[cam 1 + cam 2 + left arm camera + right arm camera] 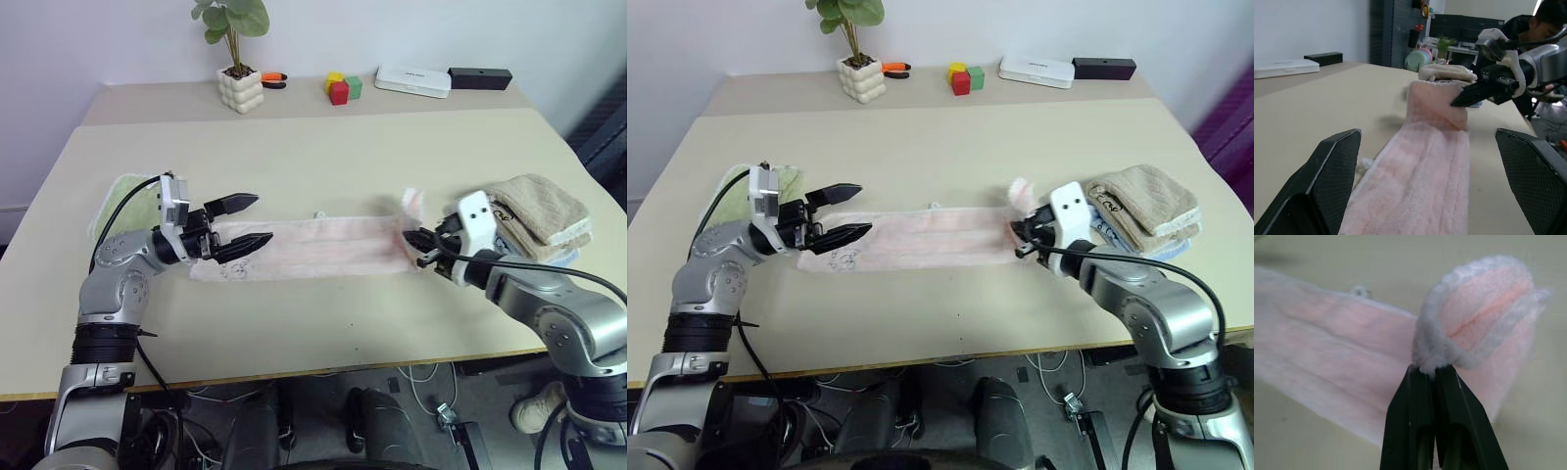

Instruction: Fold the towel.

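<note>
1. Towel point(313, 247), pale pink terry, is lying as one long narrow strip across the near half of the beige table point(323, 147), already doubled lengthwise by the look of its layered edges.
2. Right gripper point(419, 245) is pinching the strip's right end between fully closed fingers; in the right wrist view the cloth is bunching into a raised loop just above the fingertips. My reading: that end is being held clear of the table so it can be carried over toward the other end.
3. Left gripper point(245, 222) is hovering over the strip's left end with its two fingers spread wide and gripping nothing. It is probably standing ready to pin or receive that end.
4. Small white loop tag point(319, 215) is showing at the far edge, near the middle.
5. Count of cloths: one pink towel in work, one light green towel point(127, 201) lying flat behind the left arm, and one stack of folded cloth point(539, 217) topped by a beige towel, beside the right arm. Both appear to be set aside.
6. Count of other items along the far edge: one potted plant point(235, 49), one small orange-and-black item, one cluster of coloured blocks point(342, 87), one white box point(413, 80), one black box point(480, 77).
</note>
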`<state>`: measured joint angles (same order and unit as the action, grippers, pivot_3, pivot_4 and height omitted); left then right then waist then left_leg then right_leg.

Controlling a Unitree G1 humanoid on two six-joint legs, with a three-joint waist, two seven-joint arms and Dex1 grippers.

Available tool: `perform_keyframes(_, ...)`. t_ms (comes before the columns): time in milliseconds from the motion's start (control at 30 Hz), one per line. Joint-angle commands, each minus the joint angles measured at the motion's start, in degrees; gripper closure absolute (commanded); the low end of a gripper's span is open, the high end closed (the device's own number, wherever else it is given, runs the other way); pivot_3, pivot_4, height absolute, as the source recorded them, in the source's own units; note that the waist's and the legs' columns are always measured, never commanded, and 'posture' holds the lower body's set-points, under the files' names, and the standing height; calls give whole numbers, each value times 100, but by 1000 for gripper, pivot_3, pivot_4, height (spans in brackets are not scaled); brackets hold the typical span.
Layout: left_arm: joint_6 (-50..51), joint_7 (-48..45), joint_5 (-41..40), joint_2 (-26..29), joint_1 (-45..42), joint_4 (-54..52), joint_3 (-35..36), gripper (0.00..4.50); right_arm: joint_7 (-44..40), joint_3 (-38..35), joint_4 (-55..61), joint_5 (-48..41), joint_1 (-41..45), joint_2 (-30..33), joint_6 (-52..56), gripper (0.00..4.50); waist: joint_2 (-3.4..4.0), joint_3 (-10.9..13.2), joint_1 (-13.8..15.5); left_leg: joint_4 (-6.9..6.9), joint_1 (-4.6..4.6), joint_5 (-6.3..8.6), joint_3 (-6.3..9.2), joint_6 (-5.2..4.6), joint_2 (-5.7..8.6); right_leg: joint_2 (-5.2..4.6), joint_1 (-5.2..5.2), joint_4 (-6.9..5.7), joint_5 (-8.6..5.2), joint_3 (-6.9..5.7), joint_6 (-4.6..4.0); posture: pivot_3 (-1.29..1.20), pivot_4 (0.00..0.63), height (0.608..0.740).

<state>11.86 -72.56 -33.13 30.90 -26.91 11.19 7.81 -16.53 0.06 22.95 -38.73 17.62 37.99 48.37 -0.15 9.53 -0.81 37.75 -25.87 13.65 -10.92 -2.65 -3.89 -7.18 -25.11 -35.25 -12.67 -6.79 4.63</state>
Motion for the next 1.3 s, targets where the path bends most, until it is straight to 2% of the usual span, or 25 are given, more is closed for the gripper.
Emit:
perform_keyframes(33, -34, 26, -85, 123, -4, -190, 199, 0, -160, 464, 58, 367, 341, -305, -181, 4450, 0, 0, -4, 2, -3, -1, 0, -2, 0, 0, -4, -1, 0, 0, 0, 0, 150, 740)
perform_keyframes(200, 50, 108, -181, 251, 130, -405, 346, 0, -461, 901, -125, 718, 727, -670, -236, 4450, 0, 0, -10, 20, -42, -18, 3, 11, -2, 2, -29, -12, 2, -4, 4, 0, 150, 740)
perform_keyframes(400, 138, 261, -266, 290, 364, -714, 438, 0, -901, 1590, -176, 1056, 943, -987, -171, 4450, -1, -1, 1, 30, -47, -20, 6, 14, -1, 2, -27, -14, 4, -5, 7, 0, 150, 740)
perform_keyframes(1000, 267, 401, -350, 319, 422, -871, 516, 0, -1313, 1900, -741, 1774, 1110, -1728, -344, 4450, -2, -1, -15, 32, -48, -24, 4, 32, -1, 5, -30, -22, 13, -6, 21, 0, 150, 740)
perform_keyframes(1033, 263, 397, -347, 318, 418, -862, 513, 0, -1340, 1872, -772, 1771, 1102, -1767, -337, 3895, -2, -1, -15, 32, -48, -24, 4, 32, -1, 5, -30, -22, 13, -6, 21, 0, 150, 740)
perform_keyframes(1067, 260, 402, -340, 312, 413, -862, 504, 0, -1357, 1853, -806, 1787, 1095, -1811, -389, 3622, -2, -1, -16, 32, -48, -23, 5, 33, -1, 5, -30, -22, 13, -6, 21, 0, 150, 740)
perform_keyframes(1200, 260, 408, -324, 300, 372, -844, 477, 0, -1496, 1895, -870, 1834, 1100, -1903, -481, 1543, -2, -1, -16, 32, -48, -24, 4, 34, 0, 6, -31, -24, 13, -6, 22, 0, 150, 740)
perform_keyframes(1300, 264, 394, -317, 309, 353, -830, 466, 0, -1615, 1775, -770, 1782, 1046, -1889, -540, 164, -2, -1, -15, 32, -48, -24, 4, 34, 0, 6, -30, -24, 13, -6, 22, 0, 150, 740)
